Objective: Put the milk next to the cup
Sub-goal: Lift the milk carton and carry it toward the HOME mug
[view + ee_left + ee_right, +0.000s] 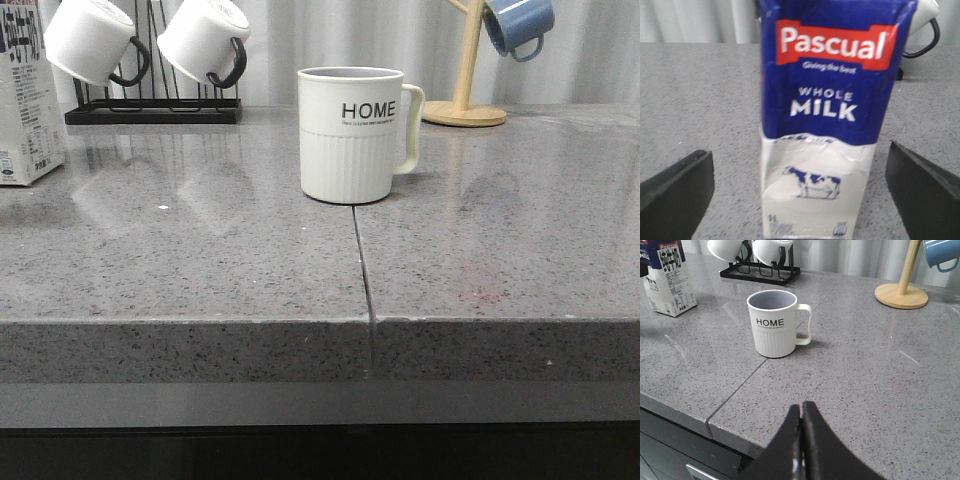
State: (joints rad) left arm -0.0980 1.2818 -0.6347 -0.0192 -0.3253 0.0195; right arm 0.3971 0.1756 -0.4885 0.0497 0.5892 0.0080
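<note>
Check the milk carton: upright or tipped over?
Upright. The milk carton stands on its base on the counter, print level and readable, between the left gripper's open fingers, which do not touch it.

Kitchen, prob. a home one: grey speckled stone countertop [200, 270] w/ a seam; black wire mug rack [150, 105] w/ hanging white mugs [92, 40] far beyond the left gripper; wooden mug tree [901, 290] w/ blue mug [518, 25] well ahead of the right gripper.
</note>
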